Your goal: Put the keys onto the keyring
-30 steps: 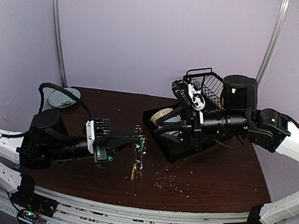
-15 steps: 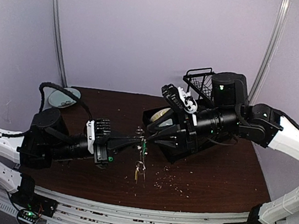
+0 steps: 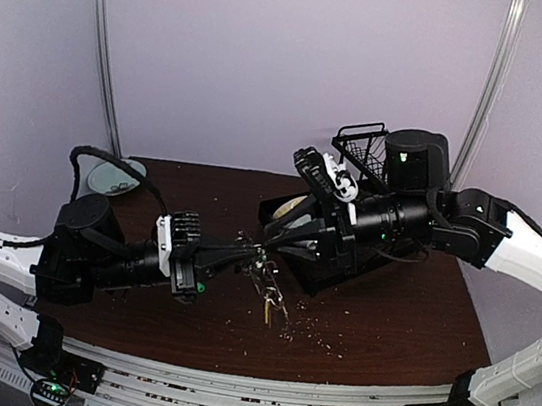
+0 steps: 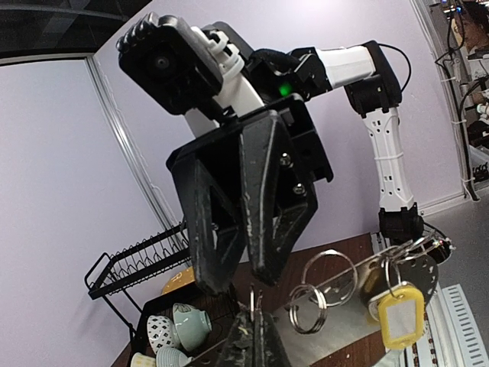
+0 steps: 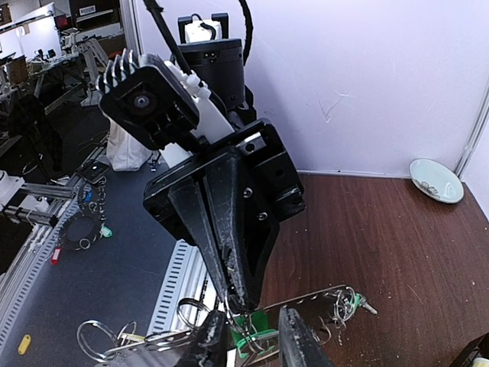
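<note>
Silver wire of the keyring point(image 3: 263, 274) is pinched in the clenched left gripper point(image 3: 250, 253), above the middle of the brown table point(image 3: 404, 333). The keys point(image 3: 269, 309) hang from it in a loose cluster, one carrying a yellow tag point(image 4: 399, 313). The top view does not resolve whether the lowest key touches the tabletop. The right gripper point(image 5: 254, 327) meets the left one tip to tip. Its fingers point(image 5: 294, 340) stand parted on either side of a green tag point(image 5: 243, 341), and contact with that tag cannot be confirmed. A black tray point(image 3: 315, 282) holding bowls lies under the right arm.
</note>
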`<state>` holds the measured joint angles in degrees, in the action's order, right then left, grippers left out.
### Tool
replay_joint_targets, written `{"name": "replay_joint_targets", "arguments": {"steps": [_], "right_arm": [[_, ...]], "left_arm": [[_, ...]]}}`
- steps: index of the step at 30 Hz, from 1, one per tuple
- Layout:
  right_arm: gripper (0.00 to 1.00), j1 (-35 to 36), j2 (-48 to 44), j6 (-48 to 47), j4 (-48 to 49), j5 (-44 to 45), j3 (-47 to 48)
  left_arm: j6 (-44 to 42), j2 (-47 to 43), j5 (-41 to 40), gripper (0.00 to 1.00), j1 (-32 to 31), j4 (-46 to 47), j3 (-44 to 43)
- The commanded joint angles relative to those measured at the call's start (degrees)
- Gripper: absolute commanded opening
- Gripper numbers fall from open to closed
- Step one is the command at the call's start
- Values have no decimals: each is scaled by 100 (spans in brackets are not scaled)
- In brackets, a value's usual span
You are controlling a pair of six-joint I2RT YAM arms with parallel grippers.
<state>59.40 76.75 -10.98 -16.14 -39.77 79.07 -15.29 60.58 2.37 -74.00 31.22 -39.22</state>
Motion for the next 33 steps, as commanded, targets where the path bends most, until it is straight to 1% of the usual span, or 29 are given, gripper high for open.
{"name": "replay_joint_targets", "arguments": {"steps": [1,7,12,16,21,25,26,28,29,33], "right_arm": [[26,31,7,34,49,-173,-142],[19,44,20,19,50,-143,-172],[6,37,-15,43,159,-164,-223],[0,39,46,26,86,-214,-184],[0,43,7,23,123,-300,-164],[0,66,53,-253,-445,-67,64],[0,76,71,-419,-654,117,128],[0,92,102,-623,-1088,639,274],[0,96,104,-713,-1244,756,340],[0,99,60,-891,-1647,1216,540]], "left_arm": [[68,-39,-9,0,-18,407,-183],[75,20,-23,0,-17,469,-208],[100,51,-19,0,-18,462,-200],[125,68,-29,0,-18,448,-198],[206,105,-162,0,-18,352,-169],[419,103,-475,0,-20,218,-127],[474,103,-563,2,-19,145,-141],[577,97,-789,13,-18,-50,-195],[630,83,-936,19,-18,-137,-252],[714,-90,-1131,34,-18,-817,-401]]}}
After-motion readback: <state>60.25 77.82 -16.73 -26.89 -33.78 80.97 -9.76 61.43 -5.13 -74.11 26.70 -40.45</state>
